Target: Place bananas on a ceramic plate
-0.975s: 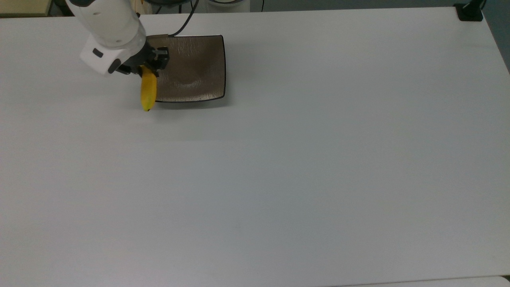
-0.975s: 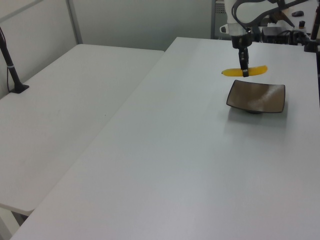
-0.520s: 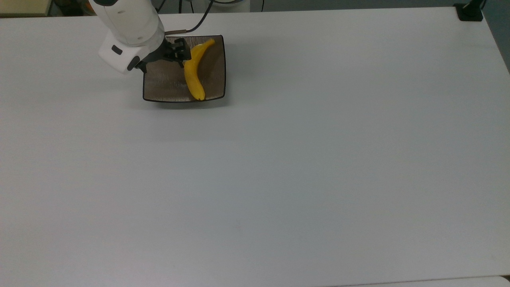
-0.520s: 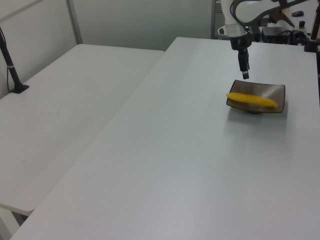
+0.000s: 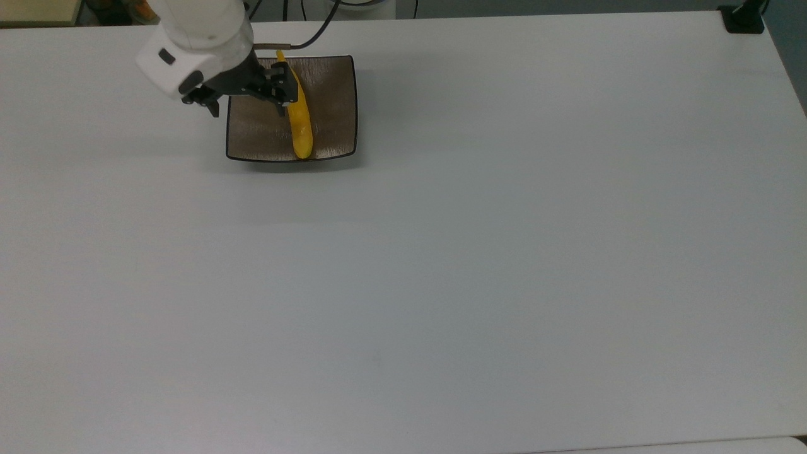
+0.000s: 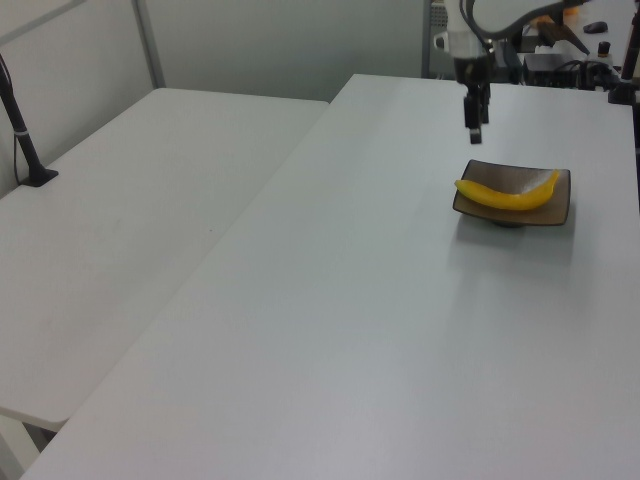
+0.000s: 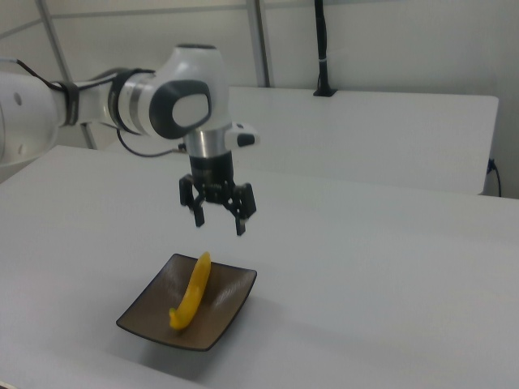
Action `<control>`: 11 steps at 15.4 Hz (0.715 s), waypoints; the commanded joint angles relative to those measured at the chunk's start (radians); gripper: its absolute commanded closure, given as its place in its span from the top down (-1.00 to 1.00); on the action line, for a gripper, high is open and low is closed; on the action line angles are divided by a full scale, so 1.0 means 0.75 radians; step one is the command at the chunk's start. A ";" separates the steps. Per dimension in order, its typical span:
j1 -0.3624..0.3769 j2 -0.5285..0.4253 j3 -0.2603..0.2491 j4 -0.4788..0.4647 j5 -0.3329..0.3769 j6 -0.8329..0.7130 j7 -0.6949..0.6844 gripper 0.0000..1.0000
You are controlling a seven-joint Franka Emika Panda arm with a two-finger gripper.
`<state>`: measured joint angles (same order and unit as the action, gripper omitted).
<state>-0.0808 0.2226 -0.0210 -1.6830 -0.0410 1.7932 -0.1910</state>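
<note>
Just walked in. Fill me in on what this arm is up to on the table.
The white robot arm has set the curved yellow banana on the square glossy brown ceramic plate, where it lies across the dished middle. The end effector hangs above the plate with its fingers spread open, holding nothing and clear of the fruit. The plate sits on the white table. The placement looks done.

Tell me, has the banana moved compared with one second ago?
Yes. The banana was beside the ceramic plate, at the top view's left edge of it; now it lies on the plate, with the open end effector above.
</note>
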 commanded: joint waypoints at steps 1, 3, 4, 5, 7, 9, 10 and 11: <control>0.075 -0.037 -0.003 0.072 0.036 0.029 0.189 1.00; 0.110 -0.088 0.001 0.070 0.057 0.051 0.256 1.00; 0.134 -0.118 0.001 0.064 0.067 0.061 0.259 1.00; 0.144 -0.147 0.001 0.058 0.075 0.055 0.261 1.00; 0.149 -0.202 0.083 0.013 0.087 0.025 0.257 1.00; 0.155 -0.249 0.118 -0.040 0.061 -0.006 0.257 1.00; 0.155 -0.268 0.122 -0.053 0.063 -0.014 0.257 1.00; 0.157 -0.272 0.126 -0.053 0.077 -0.018 0.259 1.00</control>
<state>0.0330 0.0851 0.0626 -1.6493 0.0099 1.7914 -0.0097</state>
